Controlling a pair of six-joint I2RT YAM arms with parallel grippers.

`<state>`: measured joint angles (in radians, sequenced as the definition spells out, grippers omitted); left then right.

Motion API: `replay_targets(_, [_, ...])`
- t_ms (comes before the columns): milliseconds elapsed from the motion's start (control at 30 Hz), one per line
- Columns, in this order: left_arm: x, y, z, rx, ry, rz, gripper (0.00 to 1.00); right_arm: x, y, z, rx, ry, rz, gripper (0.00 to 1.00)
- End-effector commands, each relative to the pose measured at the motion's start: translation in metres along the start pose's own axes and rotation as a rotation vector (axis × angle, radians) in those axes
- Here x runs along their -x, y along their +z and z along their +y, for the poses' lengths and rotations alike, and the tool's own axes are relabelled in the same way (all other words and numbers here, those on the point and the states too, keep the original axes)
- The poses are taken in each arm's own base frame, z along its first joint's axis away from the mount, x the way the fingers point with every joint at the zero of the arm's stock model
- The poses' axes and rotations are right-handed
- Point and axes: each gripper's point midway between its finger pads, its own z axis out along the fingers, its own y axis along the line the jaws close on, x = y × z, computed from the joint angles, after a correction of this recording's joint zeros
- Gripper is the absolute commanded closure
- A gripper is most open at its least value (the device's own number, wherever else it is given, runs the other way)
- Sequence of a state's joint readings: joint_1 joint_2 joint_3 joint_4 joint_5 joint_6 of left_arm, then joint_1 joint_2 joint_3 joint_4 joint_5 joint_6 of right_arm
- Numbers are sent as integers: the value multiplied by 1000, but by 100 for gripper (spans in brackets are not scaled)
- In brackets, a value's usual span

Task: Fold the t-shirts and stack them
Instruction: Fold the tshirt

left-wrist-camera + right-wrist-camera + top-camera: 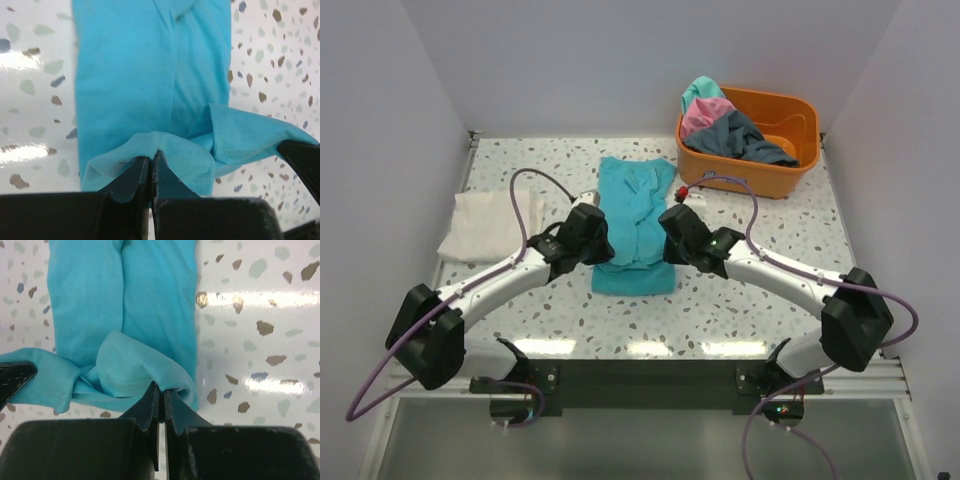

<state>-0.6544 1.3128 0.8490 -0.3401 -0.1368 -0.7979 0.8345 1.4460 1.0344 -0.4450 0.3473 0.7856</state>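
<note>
The left claw (pixel 151 161) is clenched, its two black tips pressed together on a raised fold of hem of the teal t-shirt (pixel 125 75). The right claw (pixel 161 392) is clenched the same way on another fold of the same edge, just beside the first. Each wrist view catches the other claw's dark tip at its margin. Between the two pinches the cloth bunches into loose pleats and lifts off the surface. Beyond the tips the shirt runs away as a long narrow strip, folded lengthwise with a crease down its middle, flat on the speckled tabletop (pixel 740 300).

From above, the strip lies in the middle of the tabletop between the two wrists, which close on it from either side. The wrist bodies cover the tips there, so which end of the strip is pinched is hard to say from that view. Left of the left arm, a cream-white t-shirt (pixel 485 225) lies folded flat near the tabletop's left edge. At the far right corner stands an orange tub (pixel 760 170) — heaped in it, all crumpled, are a second teal t-shirt (pixel 700 92), a pink t-shirt (pixel 705 116) and a dark grey t-shirt (pixel 742 136).
</note>
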Motion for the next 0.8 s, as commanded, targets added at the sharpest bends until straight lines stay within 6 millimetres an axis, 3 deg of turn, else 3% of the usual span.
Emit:
replay_targets(0, [51,8,1,47,10,-139,100,34,10,9,14,-15,-62,100])
replay_targets(167, [79,28,3,63,22,-157,100,49,28,6,5,6,-41,100])
replay_targets(500, [89,78,20,100,27,-94,100,62,74,-1,11,12,10,100])
replay_targets(633, [100,86,21,97,41,-107,100,68,92,-1,27,11,29,100])
replay_targets(700, [101,91,20,86,51,-93,94,65,101,-5,15,15,51,98])
replay_targets(767, [96,99,23,86,59,-64,65,68,105,-9,7,27,58,85])
